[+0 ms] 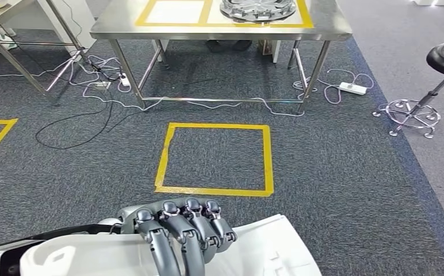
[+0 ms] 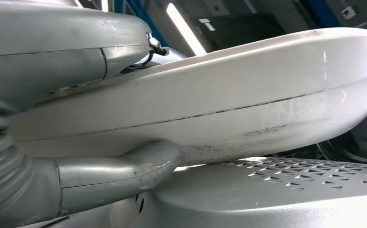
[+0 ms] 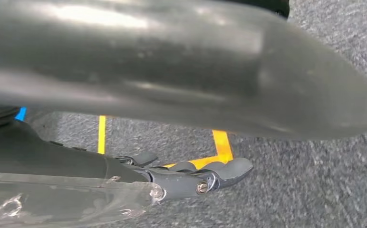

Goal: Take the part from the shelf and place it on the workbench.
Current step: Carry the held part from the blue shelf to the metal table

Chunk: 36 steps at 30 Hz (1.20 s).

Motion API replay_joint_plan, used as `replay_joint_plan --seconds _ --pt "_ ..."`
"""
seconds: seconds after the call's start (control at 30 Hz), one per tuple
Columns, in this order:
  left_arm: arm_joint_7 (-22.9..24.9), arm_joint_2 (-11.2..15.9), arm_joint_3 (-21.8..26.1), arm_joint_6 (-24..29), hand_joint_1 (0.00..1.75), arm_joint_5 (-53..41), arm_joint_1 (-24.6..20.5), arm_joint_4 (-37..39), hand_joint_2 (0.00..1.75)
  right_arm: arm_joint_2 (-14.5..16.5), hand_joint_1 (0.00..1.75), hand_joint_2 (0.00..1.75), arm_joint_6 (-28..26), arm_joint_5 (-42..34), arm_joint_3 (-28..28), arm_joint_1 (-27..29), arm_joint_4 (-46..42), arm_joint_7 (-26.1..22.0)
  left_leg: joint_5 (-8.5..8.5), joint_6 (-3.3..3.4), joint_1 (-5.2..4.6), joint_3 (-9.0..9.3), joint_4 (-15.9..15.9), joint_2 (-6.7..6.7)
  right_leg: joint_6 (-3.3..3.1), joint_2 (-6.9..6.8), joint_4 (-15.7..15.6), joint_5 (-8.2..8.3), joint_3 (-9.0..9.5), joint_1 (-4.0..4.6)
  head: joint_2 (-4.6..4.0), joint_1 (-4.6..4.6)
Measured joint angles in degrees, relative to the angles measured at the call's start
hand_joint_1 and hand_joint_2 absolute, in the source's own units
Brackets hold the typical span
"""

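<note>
1. The left hand sits at the bottom centre of the head view, its fingers curled together over the top edge of a large white part. In the left wrist view the thumb presses the part's underside, so the part is clamped between thumb and fingers
2. That grip looks chosen for carrying: the part is broad and shell-like, and pinching its rim from above and below should keep it from tipping while the robot walks
3. The part lies low in the head view, held just in front of the robot's body and well apart from the workbench at the top centre of the frame
4. A round metal piece already rests inside a yellow outline on the bench, and another outlined area sits to its left in the picture. I judge that one to be the likely drop spot
5. A yellow tape square on the carpet, mid-frame, lies between robot and bench, probably a standing mark
6. The right hand hangs above the carpet in the right wrist view. Its fingers lie close together around nothing I can see, though a dark blurred shape hides much of that view
7. White cables trail under the bench and a black stool stands at the right edge. Both could matter on approach
</note>
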Motion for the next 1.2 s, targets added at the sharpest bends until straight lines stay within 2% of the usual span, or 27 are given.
replay_joint_plan --seconds 0.03,0.07,0.1,0.17,0.2,0.23,0.27,0.33,0.37,0.4,0.5,0.57,0.6,0.67,0.7,0.73,0.77,0.83,0.87,0.9,0.93,0.97,1.03,1.07,1.1,1.2 --pt "0.0 -0.03 0.0 0.0 1.75 -0.01 -0.02 0.0 1.75 0.01 0.0 0.0 0.0 0.01 0.0 0.0 0.0 0.0 -0.6 -0.31 0.03 -0.29 0.81 0.0 -0.38 0.03 -0.1 -0.08 0.17 -0.05 0.0 -0.04" --pt "0.0 -0.04 0.0 0.0 1.75 -0.02 -0.04 0.0 1.75 0.01 0.0 0.0 0.0 0.01 0.0 -0.03 0.0 0.0 -1.79 -0.55 0.04 -1.28 2.95 -0.01 -0.71 0.05 -0.2 -0.18 0.37 -0.13 0.0 -0.1" --pt "0.0 -0.03 0.0 0.0 1.75 -0.03 -0.04 0.0 1.75 0.01 0.0 0.0 0.0 0.02 0.0 -0.05 0.0 0.0 -3.38 -0.7 0.05 -2.98 6.28 -0.01 -0.98 0.05 -0.22 -0.34 0.52 -0.14 0.0 -0.15" --pt "0.0 0.04 0.0 0.0 1.75 -0.03 -0.01 0.01 1.75 0.01 0.0 0.0 0.0 0.02 0.0 -0.06 0.0 0.0 -6.34 -0.82 0.06 -7.62 14.24 -0.01 -1.29 0.06 -0.22 -0.7 0.78 -0.05 0.0 -0.2" --pt "0.0 0.09 0.0 0.0 1.75 -0.04 0.01 0.01 1.75 0.01 0.0 0.0 0.0 0.02 0.0 -0.04 0.0 0.0 -6.51 -0.81 0.06 -9.31 16.55 -0.01 -1.34 0.1 -0.21 -0.91 0.98 -0.02 0.0 -0.2" --pt "0.0 0.12 0.0 0.0 1.75 -0.05 0.02 0.02 1.75 0.01 0.0 0.0 0.01 0.02 0.0 -0.02 0.0 0.0 -5.53 -0.74 0.06 -9.99 16.86 -0.01 -1.32 0.19 -0.21 -1.14 1.28 0.0 0.0 -0.2" --pt "0.0 0.14 0.0 0.0 1.75 -0.07 0.03 0.02 1.75 0.01 0.0 0.0 0.01 0.02 0.0 -0.02 0.0 0.0 -3.48 -0.6 0.06 -9.5 14.92 -0.01 -1.24 0.3 -0.21 -1.41 1.68 0.0 0.0 -0.2" --pt "0.0 0.15 0.01 0.0 1.75 -0.09 0.02 0.02 1.75 0.02 0.0 0.0 0.03 0.02 0.0 -0.05 0.0 0.0 1.3 -0.13 -0.01 -6.36 7.37 -0.02 -0.9 0.54 -0.19 -2.07 2.57 0.07 -0.01 -0.2" --pt "0.0 0.15 0.01 0.0 1.75 -0.1 0.01 0.02 1.75 0.03 0.0 0.0 0.04 0.02 0.0 -0.08 0.0 -0.01 2.62 0.12 -0.05 -4.83 3.94 -0.02 -0.63 0.64 -0.17 -2.41 2.87 0.14 -0.01 -0.2" --pt "0.0 0.14 0.02 0.0 1.75 -0.1 0.0 0.02 1.75 0.04 0.0 0.0 0.05 0.03 0.0 -0.09 0.0 -0.01 3.09 0.36 -0.12 -3.83 1.73 -0.03 -0.31 0.71 -0.29 -2.68 3.05 0.18 -0.01 -0.19" --pt "0.0 0.08 0.01 0.0 1.75 -0.11 0.0 0.02 1.75 0.16 0.0 0.0 0.07 0.11 0.0 -0.05 0.03 0.0 2.55 1.3 -0.14 -2.87 0.15 -0.13 0.83 0.62 -0.05 -2.78 3.46 0.11 0.0 -0.19" --pt "0.01 -0.02 0.0 0.0 1.75 -0.13 -0.05 0.02 1.75 0.22 0.0 0.0 0.07 0.16 0.01 -0.17 0.04 -0.01 2.2 2.0 0.04 -1.97 -0.04 -0.14 1.3 0.38 2.41 -4.03 2.62 0.05 0.01 -0.03" --pt "0.02 -0.06 0.0 0.0 1.75 -0.14 -0.07 0.03 1.75 0.23 0.0 0.0 0.07 0.17 0.02 -0.23 0.04 -0.02 1.96 2.22 0.1 -1.54 -0.09 -0.11 1.44 0.27 5.28 -5.33 1.09 0.0 0.02 0.02" --pt "0.01 -0.07 0.0 0.0 1.75 -0.14 -0.09 0.04 1.75 0.26 0.0 0.0 0.07 0.2 0.02 -0.14 0.04 -0.01 1.37 2.47 0.08 -0.98 -0.08 -0.07 1.76 0.19 12.88 -8.17 -3.43 -0.05 0.02 0.15" --pt "0.01 -0.07 0.0 0.0 1.75 -0.15 -0.06 0.04 1.75 0.27 0.0 0.0 0.07 0.24 0.01 -0.03 0.04 0.01 1.05 2.48 0.08 -0.67 -0.07 -0.1 1.87 0.18 15.53 -8.74 -5.44 -0.08 0.03 0.15" --pt "0.01 -0.06 0.0 0.0 1.75 -0.15 -0.04 0.04 1.75 0.28 0.0 0.0 0.07 0.28 0.01 0.06 0.04 0.02 0.71 2.43 0.09 -0.27 -0.07 -0.14 1.95 0.18 16.22 -8.19 -6.54 -0.11 0.03 0.19" --pt "0.02 -0.05 0.0 0.0 1.75 -0.16 -0.03 0.04 1.75 0.29 0.0 0.0 0.07 0.31 0.0 0.09 0.04 0.02 0.3 2.32 0.12 0.29 -0.07 -0.17 1.98 0.16 14.59 -6.38 -6.46 -0.16 0.03 0.17" --pt "0.02 -0.05 0.0 0.0 1.75 -0.16 -0.02 0.05 1.75 0.3 0.0 0.0 0.07 0.32 0.01 0.08 0.05 0.01 -0.71 1.87 0.2 1.77 -0.07 -0.2 2.04 0.05 7.07 -1.16 -3.86 -0.24 0.02 0.21" --pt "0.02 -0.05 0.0 0.0 1.75 -0.17 -0.03 0.05 1.75 0.32 0.0 0.0 0.07 0.32 0.01 0.04 0.05 0.01 -1.18 1.55 0.2 2.34 -0.03 -0.18 1.86 -0.05 3.6 0.12 -2.56 -0.2 0.02 0.28" --pt "0.02 -0.06 -0.01 0.0 1.75 -0.18 -0.04 0.05 1.75 0.35 0.0 0.0 0.07 0.32 0.02 0.0 0.07 0.01 -1.57 1.2 0.14 2.62 -0.04 -0.17 1.56 -0.16 1.45 0.78 -1.64 -0.12 0.03 0.33" --pt "0.03 -0.06 -0.01 0.0 1.75 -0.19 -0.05 0.06 1.75 0.38 0.0 0.0 0.08 0.33 0.02 -0.01 0.08 0.01 -1.8 0.84 0.05 2.78 0.0 -0.16 1.13 -0.23 0.7 0.58 -1.33 -0.02 0.03 0.34" --pt "0.03 -0.06 -0.01 0.0 1.75 -0.2 -0.06 0.06 1.75 0.4 0.0 0.0 0.08 0.33 0.02 -0.01 0.08 0.0 -1.91 0.55 0.0 2.83 -0.02 -0.15 0.58 -0.28 0.53 0.3 -1.23 0.05 0.04 0.34" --pt "0.04 -0.06 0.0 0.0 1.75 -0.21 -0.09 0.05 1.75 0.42 0.0 0.0 0.09 0.34 0.02 0.09 0.09 0.0 -2.06 0.07 -0.02 2.74 0.66 -0.13 -0.11 -0.2 0.42 0.55 -0.72 -0.04 0.04 0.21" --pt "0.04 -0.06 0.0 0.0 1.75 -0.21 -0.15 0.05 1.75 0.42 0.0 0.0 0.09 0.34 0.02 0.08 0.09 0.0 -2.4 -0.13 -0.02 1.91 2.28 -0.13 -0.41 -0.16 0.29 0.43 -0.36 -0.1 0.04 0.14" --pt "0.04 -0.05 0.0 0.0 1.75 -0.22 -0.19 0.05 1.75 0.42 0.0 0.0 0.09 0.35 0.02 0.04 0.09 0.0 -3.22 -0.33 -0.01 0.27 5.15 -0.12 -0.69 -0.13 0.16 0.25 0.0 -0.16 0.04 0.04" --pt "0.04 0.05 0.0 0.0 1.75 -0.25 -0.21 0.07 1.75 0.42 0.0 0.0 0.08 0.37 0.02 -0.02 0.09 0.0 -7.05 -0.65 0.0 -7.04 15.62 -0.12 -1.22 -0.1 0.09 -0.64 0.78 -0.05 0.04 -0.11"
